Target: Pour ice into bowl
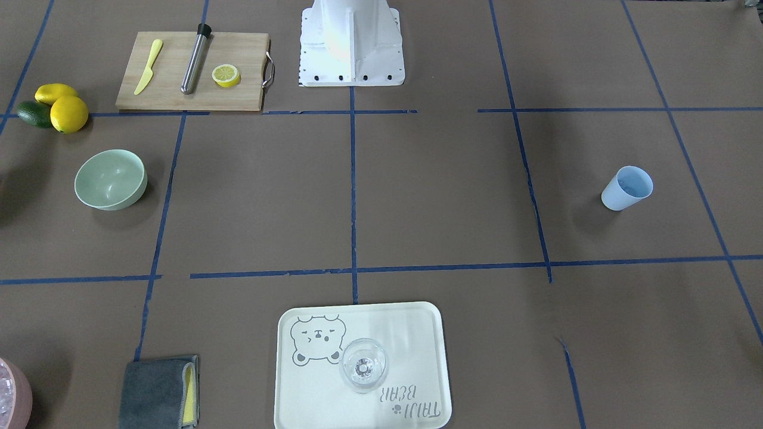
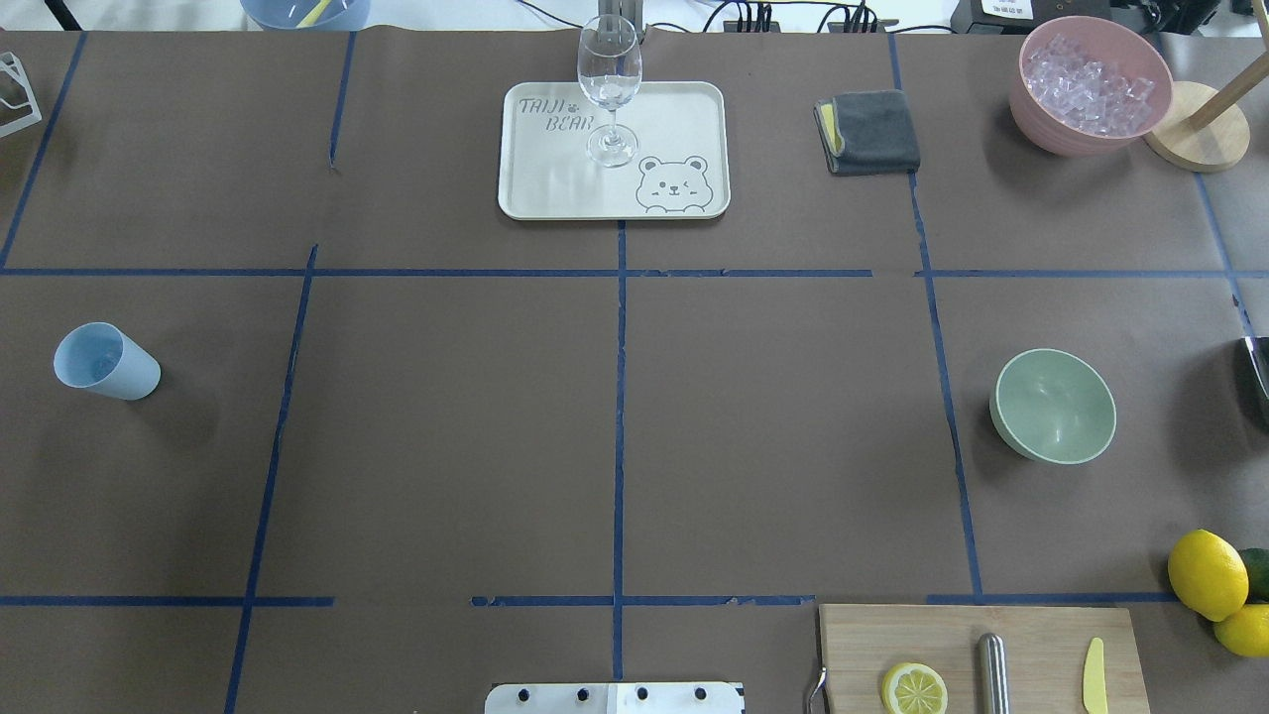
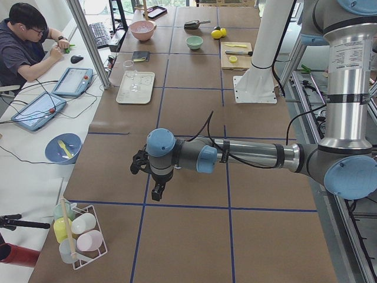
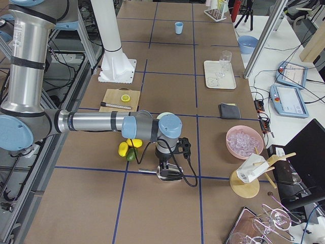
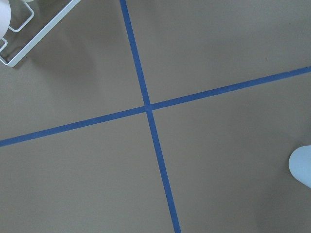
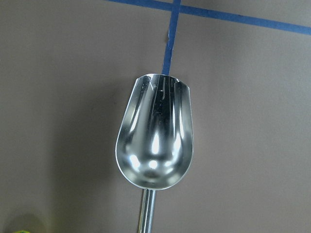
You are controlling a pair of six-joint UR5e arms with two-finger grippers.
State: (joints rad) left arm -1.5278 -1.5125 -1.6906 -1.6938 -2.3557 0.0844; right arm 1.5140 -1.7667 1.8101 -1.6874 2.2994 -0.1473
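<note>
The ice (image 2: 1091, 79) is heaped in a pink container (image 2: 1091, 129) at the far right; it also shows in the exterior right view (image 4: 244, 140). The mint-green bowl (image 2: 1053, 405) stands empty on the right side of the table (image 1: 110, 179). My right gripper (image 4: 163, 165) shows only in the exterior right view, just over a metal scoop (image 4: 168, 174) on the table; it is open. The scoop (image 6: 155, 141) is empty. My left gripper (image 3: 157, 190) hovers near the light blue cup's end of the table; I cannot tell its state.
A light blue cup (image 2: 104, 360) stands at the left. A tray (image 2: 694, 109) holds a wine glass (image 2: 609, 84). A grey cloth (image 2: 870, 131), lemons (image 2: 1207, 573) and a cutting board (image 2: 1031, 635) with lemon slice, muddler and knife lie on the right side. A white rack (image 3: 82, 236) stands beyond the left arm.
</note>
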